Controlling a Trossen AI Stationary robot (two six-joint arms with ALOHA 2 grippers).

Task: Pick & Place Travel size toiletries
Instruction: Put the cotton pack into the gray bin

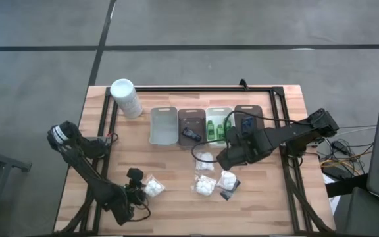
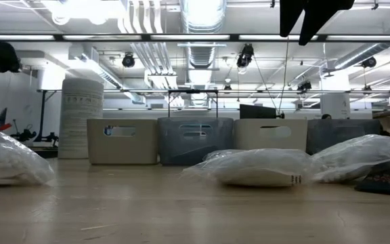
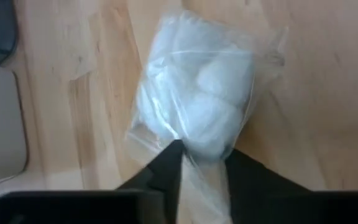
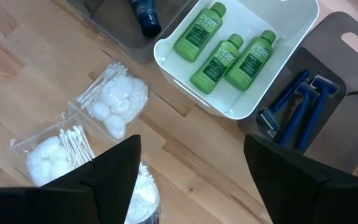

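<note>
Gripping a puff packet [image 3: 194, 106], left tool [image 3: 197, 163], wooden table [image 1: 176, 171], right tool [image 4: 188, 180] agape

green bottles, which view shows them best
The right wrist view: three green bottles lie side by side in a white tray, labels visible. The high view shows them small; the low view only shows tray walls; the left wrist misses them.

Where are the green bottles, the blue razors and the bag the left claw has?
green bottles [image 4: 224, 53], right wrist view, on the middle bottle's label.
blue razors [image 4: 296, 106], right wrist view, on a handle.
bag of white puffs [image 3: 197, 106], left wrist view, on the puffs; the left claw [image 3: 204, 163] pinches its edge.
</note>
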